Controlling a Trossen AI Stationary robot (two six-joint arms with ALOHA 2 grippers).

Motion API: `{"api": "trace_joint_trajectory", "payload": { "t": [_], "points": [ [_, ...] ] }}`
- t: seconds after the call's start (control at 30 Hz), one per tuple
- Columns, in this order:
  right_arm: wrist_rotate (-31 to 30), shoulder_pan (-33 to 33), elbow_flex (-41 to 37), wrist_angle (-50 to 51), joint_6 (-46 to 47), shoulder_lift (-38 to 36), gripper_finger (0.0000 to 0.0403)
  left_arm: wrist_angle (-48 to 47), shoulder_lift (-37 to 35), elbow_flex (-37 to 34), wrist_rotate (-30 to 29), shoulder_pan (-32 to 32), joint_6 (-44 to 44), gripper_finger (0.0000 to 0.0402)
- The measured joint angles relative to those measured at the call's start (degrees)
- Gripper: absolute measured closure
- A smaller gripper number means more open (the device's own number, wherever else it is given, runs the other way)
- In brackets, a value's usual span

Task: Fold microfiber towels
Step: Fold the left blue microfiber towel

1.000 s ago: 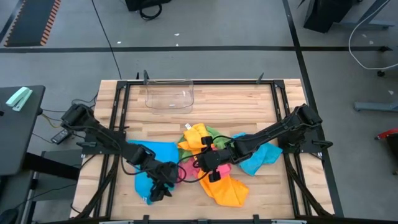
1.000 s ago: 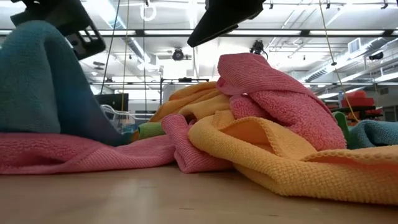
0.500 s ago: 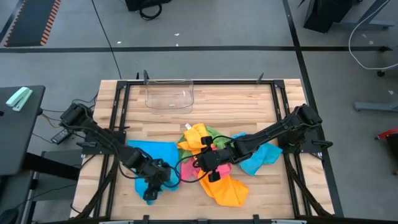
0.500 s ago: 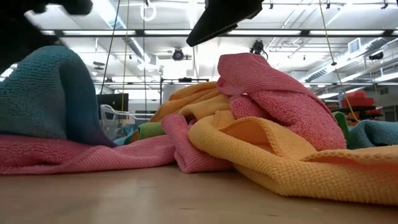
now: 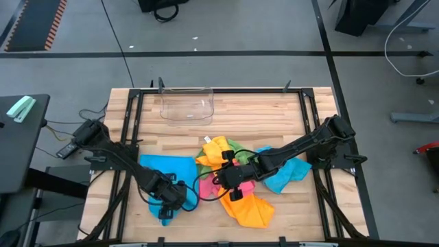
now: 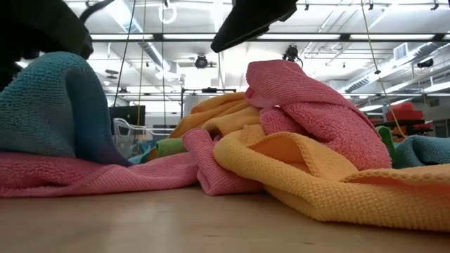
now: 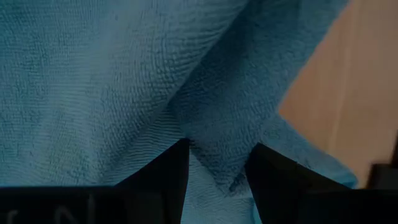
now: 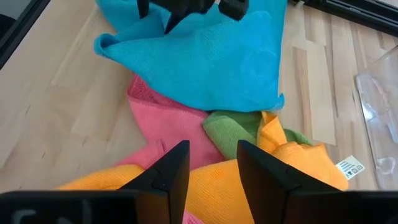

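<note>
Left gripper: fingers parted, low over the blue towel, which is spread beneath it on the table.
Right gripper: fingers parted, nothing between them (hovering over the pile).
Pile: pink towel, green towel, orange towel just ahead of it.

blue towel, pink towel, orange-yellow towel, green towel, pale wood table

Two dark jointed arms, black cables, blunt black claw fingers.
</note>
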State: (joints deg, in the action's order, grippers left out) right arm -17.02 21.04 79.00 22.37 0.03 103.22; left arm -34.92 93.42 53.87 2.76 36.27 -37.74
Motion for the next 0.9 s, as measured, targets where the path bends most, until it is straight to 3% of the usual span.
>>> {"api": "trace_joint_trajectory", "payload": {
  "t": [0.17, 0.5, 0.6, 0.73, 0.9],
  "points": [
    [-0.2, 0.2, 0.0, -0.2, -0.1, 0.0, 0.026, 0.7, 0.7, 0.7, 0.0, 0.0, 0.9, 0.0273],
    [-0.5, 0.1, 0.0, -0.3, -0.1, 0.0, 0.026, 6.3, 0.7, 5.7, 0.0, 0.9, 5.1, 0.0391],
    [-0.5, 0.4, 0.0, -0.3, 0.1, 0.0, 0.026, 10.4, 0.9, 5.7, -0.3, 2.1, 5.7, 0.0377],
    [-0.5, 0.9, 0.0, -0.2, 0.3, 0.0, 0.026, 12.8, 3.4, 5.7, -4.0, 3.5, 5.8, 0.0338],
    [-0.5, 1.2, 0.0, -0.5, 0.5, 0.0, 0.026, 15.0, 6.1, 5.7, -4.4, 4.7, 3.8, 0.0283]
  ]
}}
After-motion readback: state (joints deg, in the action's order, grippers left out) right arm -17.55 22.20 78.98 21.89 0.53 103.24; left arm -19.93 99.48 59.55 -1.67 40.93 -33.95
